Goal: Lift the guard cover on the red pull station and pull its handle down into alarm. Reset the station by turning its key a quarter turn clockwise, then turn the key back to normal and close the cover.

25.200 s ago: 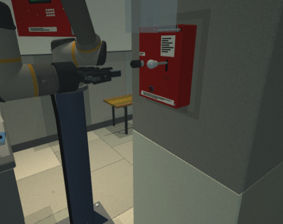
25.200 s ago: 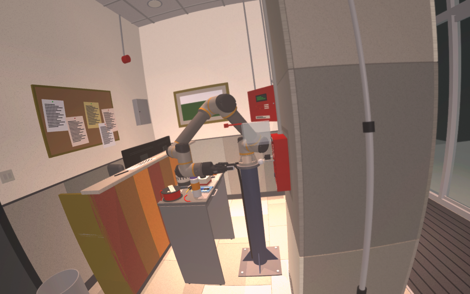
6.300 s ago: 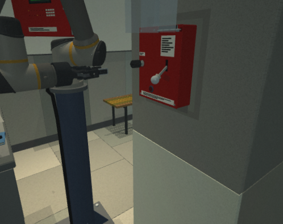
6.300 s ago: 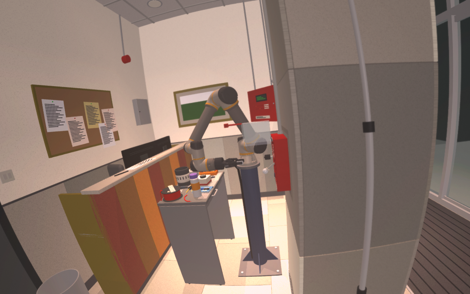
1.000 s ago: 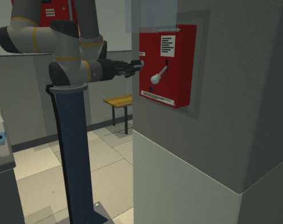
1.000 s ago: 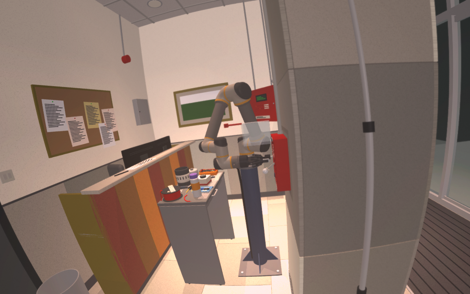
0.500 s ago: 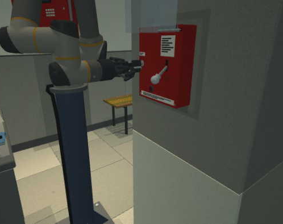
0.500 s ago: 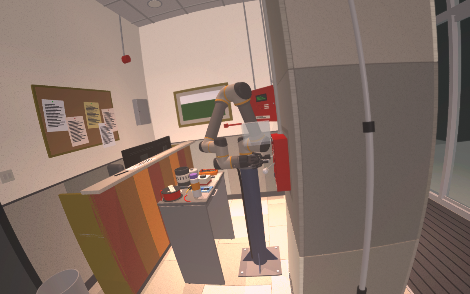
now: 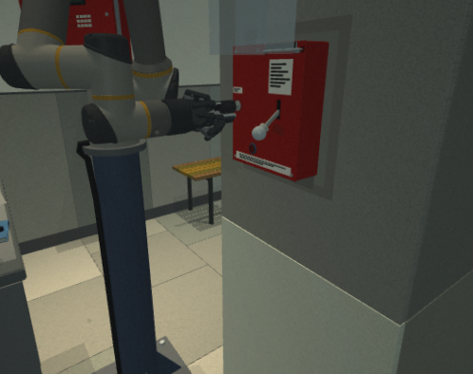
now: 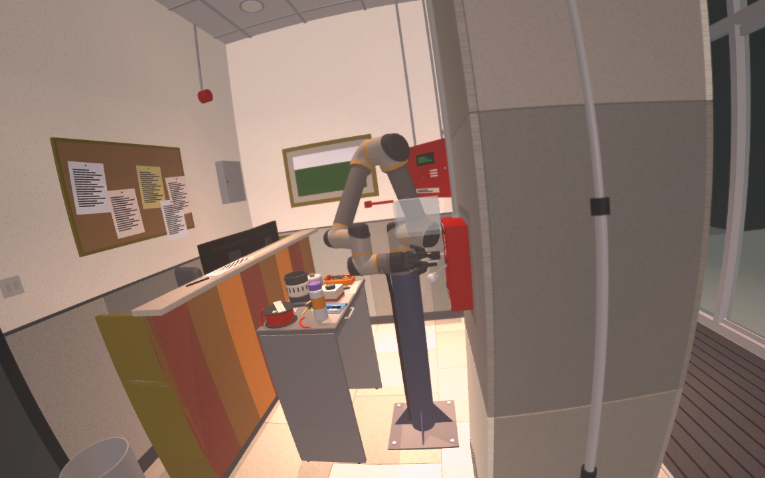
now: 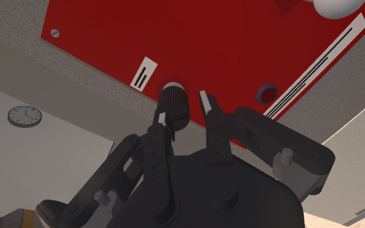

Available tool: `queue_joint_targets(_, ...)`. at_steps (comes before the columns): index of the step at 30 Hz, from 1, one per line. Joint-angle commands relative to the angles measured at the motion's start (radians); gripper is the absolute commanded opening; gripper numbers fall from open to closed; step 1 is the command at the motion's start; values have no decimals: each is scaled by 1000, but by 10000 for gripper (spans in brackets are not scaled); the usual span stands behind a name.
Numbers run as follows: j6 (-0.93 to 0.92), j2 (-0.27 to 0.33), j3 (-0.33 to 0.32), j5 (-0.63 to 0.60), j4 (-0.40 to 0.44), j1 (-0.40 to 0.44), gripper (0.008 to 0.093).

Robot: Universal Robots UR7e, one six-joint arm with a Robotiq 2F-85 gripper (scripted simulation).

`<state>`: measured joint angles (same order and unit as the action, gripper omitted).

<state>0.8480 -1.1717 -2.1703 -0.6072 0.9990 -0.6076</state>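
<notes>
The dark knurled key (image 11: 174,105) sticks out of the left part of the red pull station's face (image 9: 281,107), and my gripper (image 11: 182,109) is open around it, reaching in level from the left. The clear guard cover (image 9: 252,23) stands lifted above the station's top edge. The white-knobbed handle (image 9: 260,131) hangs down and to the left of its slot. A small round blue-rimmed button (image 11: 267,94) sits low on the face. From the second side camera the gripper (image 10: 427,257) and the station (image 10: 457,264) are small.
A grey cabinet (image 10: 314,362) with tools on top stands left of my pedestal (image 10: 415,357). A wooden bench (image 9: 198,171) stands behind the pillar's corner. The striped reception counter (image 10: 207,333) runs along the left side.
</notes>
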Motion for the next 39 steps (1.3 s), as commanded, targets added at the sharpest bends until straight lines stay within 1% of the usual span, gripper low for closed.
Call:
queue_joint_targets(1, -18, -1, 0, -1, -1, 0, 80)
queue_joint_targets(23, -442, -1, 0, -1, -1, 0, 80)
queue_joint_targets(39, -683, -1, 0, -1, -1, 0, 80)
